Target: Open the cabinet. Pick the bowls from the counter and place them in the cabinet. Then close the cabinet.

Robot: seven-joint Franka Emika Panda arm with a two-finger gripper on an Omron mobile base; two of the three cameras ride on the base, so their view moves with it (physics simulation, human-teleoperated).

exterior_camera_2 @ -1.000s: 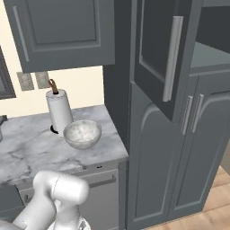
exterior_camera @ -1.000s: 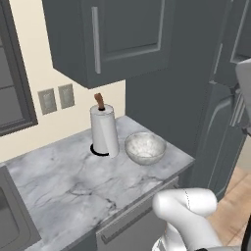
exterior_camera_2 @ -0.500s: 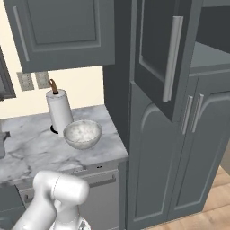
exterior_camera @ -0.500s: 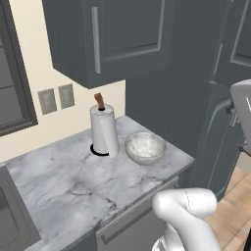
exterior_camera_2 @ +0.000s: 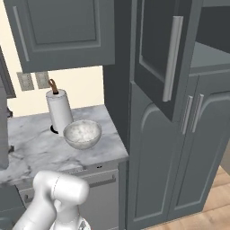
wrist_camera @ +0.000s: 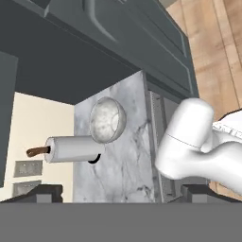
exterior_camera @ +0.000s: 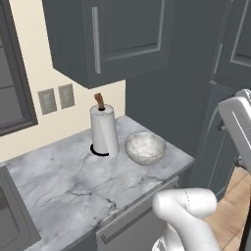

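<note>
claw (wrist_camera: pixel 120 191) wide open, holding nothing | marbled bowl (exterior_camera: pixel 145 148) on marble table (exterior_camera: pixel 63 176), at 3 o'clock just beside paper-towel roll (exterior_camera: pixel 104 129) | cabinet (exterior_camera_2: pixel 168 58) at 2 o'clock, left door swung open, grey shelf (exterior_camera_2: pixel 207 55) visible inside

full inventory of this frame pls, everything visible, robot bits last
bowl: 1, white-grey marbled, on the counter beside the paper-towel roll
paper-towel roll: 1, white with a brown stem, upright by the wall
counter: 1, white marble with grey veins
tall cabinet: 1, dark grey, upper door standing open, shelf showing inside
lower doors: 2, dark grey, arched, shut
wall cabinet: 1, grey, above the counter
wall outlets: 2, grey, on the cream wall
floor: wood
arm: white
fingers: dark, spread wide, holding nothing
</note>
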